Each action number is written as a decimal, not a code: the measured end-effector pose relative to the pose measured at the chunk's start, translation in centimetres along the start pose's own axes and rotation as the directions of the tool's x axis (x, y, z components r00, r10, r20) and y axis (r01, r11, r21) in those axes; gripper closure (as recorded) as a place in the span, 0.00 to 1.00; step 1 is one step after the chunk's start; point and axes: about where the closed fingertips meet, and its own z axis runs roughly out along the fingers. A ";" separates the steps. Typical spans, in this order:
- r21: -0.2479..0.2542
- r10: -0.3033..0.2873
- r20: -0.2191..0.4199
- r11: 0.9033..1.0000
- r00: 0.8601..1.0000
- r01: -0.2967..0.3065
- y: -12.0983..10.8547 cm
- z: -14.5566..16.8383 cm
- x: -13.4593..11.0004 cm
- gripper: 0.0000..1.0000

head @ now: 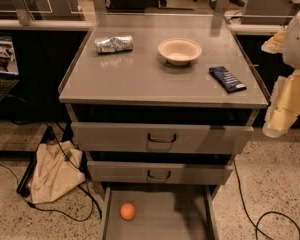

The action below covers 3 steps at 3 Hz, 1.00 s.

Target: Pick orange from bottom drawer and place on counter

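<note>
Orange [128, 211] sits in the bottom drawer [162, 226], lower centre of frame, on the left part of the drawer floor, near the left wall but not touching it. Drawer stands open. Above it are 2 more grey drawers w/ dark handles.

Tabletop [140, 79] carries a foil-wrapped item [114, 44] at back left, a beige bowl [179, 50] approx. centre-back, and a dark blue packet [227, 79] at right.

Gripper [276, 126] is at the right edge of frame, beside the cabinet's right front corner, higher than the tabletop and well apart from the orange. It's open.

Cloth bag [52, 174] lies on the floor at lower left.
</note>
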 end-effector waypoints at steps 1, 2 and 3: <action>0.000 0.000 0.000 1.000 1.000 0.000 0.0 0.0 0.0 0.00; 0.019 0.047 0.018 0.999 0.999 -0.047 0.0 0.0 0.1 0.00; 0.032 0.310 0.092 0.949 0.946 -0.314 0.3 1.7 2.2 0.00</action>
